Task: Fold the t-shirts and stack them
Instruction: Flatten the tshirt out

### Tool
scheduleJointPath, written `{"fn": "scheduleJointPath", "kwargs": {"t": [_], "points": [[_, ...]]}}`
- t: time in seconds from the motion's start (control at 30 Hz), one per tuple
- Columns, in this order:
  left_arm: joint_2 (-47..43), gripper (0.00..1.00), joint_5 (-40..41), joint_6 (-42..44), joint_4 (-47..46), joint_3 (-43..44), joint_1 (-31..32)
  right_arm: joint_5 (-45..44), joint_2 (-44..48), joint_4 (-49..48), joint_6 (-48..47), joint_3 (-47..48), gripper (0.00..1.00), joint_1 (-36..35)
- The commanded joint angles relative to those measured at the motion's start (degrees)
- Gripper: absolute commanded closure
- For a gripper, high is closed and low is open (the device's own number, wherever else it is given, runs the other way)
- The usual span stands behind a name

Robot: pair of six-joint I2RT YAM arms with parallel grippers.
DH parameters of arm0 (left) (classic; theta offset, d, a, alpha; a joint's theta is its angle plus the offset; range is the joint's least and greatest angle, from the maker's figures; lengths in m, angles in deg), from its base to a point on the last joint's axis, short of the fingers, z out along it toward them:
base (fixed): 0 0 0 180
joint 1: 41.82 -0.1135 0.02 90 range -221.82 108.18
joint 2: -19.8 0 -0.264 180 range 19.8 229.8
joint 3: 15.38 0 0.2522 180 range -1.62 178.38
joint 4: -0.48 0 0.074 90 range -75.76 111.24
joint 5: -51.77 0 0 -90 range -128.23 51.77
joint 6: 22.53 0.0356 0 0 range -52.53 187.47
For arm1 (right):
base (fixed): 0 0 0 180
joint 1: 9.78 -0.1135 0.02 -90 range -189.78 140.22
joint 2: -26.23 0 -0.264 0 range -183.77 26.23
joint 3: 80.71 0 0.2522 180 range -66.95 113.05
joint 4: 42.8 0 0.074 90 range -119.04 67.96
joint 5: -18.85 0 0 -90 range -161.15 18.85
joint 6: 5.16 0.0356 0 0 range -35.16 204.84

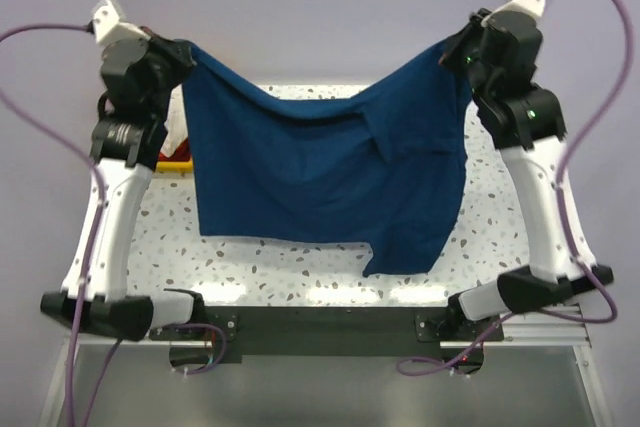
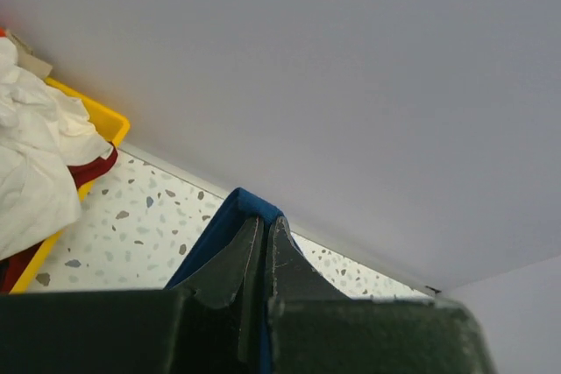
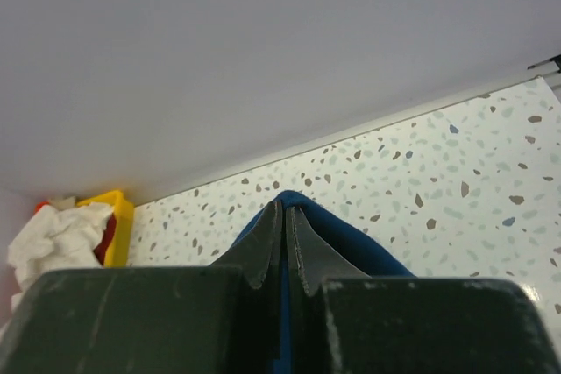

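- Top view: The left tool [image 1: 190,55] and the right tool [image 1: 455,50] hold a navy t-shirt [image 1: 330,167] stretched between them above the speckled surface [image 1: 250,267]. Each tool is pinching one upper corner of the cloth.
- The top edge of the shirt sags in the middle. The rest hangs as a wide sheet toward the near edge of the surface, with one flap dropping lower on the right side. Whether the hem rests on the surface cannot be told from here.
- A yellow tray [image 1: 175,160] sits at the far-left corner of the surface, mostly hidden behind the left arm, with a white garment [image 1: 178,127] showing in it.
- Left wrist view: The two dark fingers of the left tool are pressed together on a fold of the navy t-shirt, which sticks out blue just past the fingertips.
- Off to the left, the white garment is heaped crumpled in the yellow tray and spills over its rim. A red garment [image 2: 92,171] lies under it.
- Right wrist view: The right tool is likewise clamped on navy cloth, and a blue ridge wraps over its fingertips.
- The speckled surface runs behind to its far edge. The yellow tray stands at the far-left corner with the white and red garments in it.
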Motion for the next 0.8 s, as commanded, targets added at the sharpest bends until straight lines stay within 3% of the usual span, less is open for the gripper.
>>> {"fn": "scheduleJointPath", "kwargs": {"t": [0.0, 0.2, 0.37, 0.57, 0.63, 0.77], "points": [[7.90, 1.00, -1.32, 3.07, -10.82, 7.14, -0.72, 6.50, -5.67, -10.14, 2.18, 5.10, 1.00, 4.84], [24.17, 1.00, -7.38, 2.37, -8.11, 27.62, -3.70, 13.63, -15.00, -11.56, 6.15, 19.70, 1.00, 11.35], [22.87, 1.00, -8.26, 2.72, -6.44, 28.55, -5.55, 16.37, -12.29, -8.49, 7.29, 21.57, 1.00, 14.87], [12.24, 1.00, -8.61, 0.62, -9.42, 7.39, -6.08, 17.51, -0.34, -8.13, 7.12, -3.02, 1.00, 15.84], [7.86, 1.00, -8.70, -0.35, -11.53, -3.94, -6.08, 17.78, 3.70, -7.34, 7.12, -10.31, 1.00, 15.93], [3.18, 1.00, -9.32, -3.69, -14.17, -22.05, -6.08, 15.16, 8.98, -7.60, 6.77, -33.78, 1.00, 16.02]]}}
